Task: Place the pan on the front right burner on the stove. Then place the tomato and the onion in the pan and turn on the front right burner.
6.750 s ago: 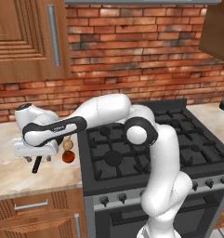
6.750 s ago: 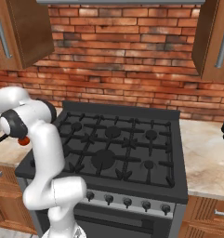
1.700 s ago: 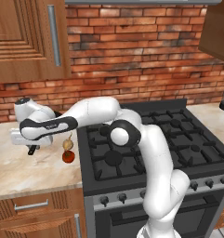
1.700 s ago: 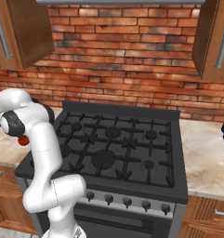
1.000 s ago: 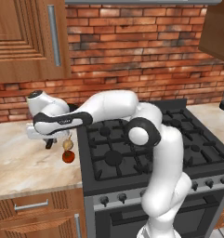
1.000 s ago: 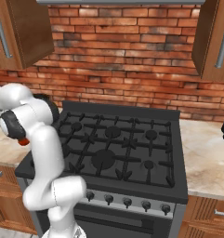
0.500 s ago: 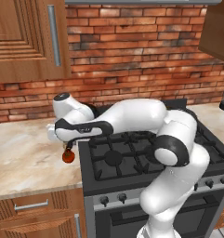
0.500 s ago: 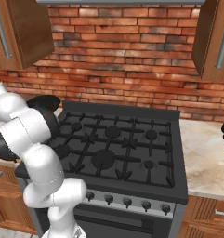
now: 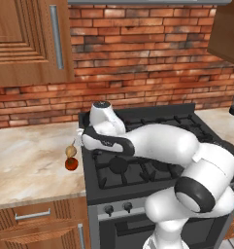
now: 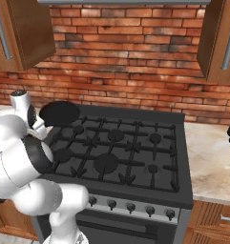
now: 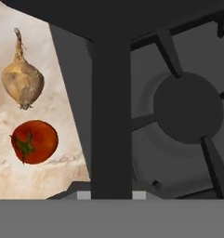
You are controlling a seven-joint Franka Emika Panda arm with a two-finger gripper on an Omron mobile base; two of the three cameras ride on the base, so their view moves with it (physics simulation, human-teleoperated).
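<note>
While clamped on the pan (image 10: pixel 59 113) handle, gripper (image 11: pixel 111 193) holds pan above stove (image 10: pixel 135 157) left edge; onion (image 11: pixel 21 81) and tomato (image 11: pixel 33 141) on table (image 9: pixel 26 160).

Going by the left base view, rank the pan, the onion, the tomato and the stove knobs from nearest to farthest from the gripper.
1. pan: held in the gripper, over the stove's left edge.
2. onion: on the counter, just left.
3. tomato: in front of the onion.
4. knobs: on the stove front, lowest.
</note>
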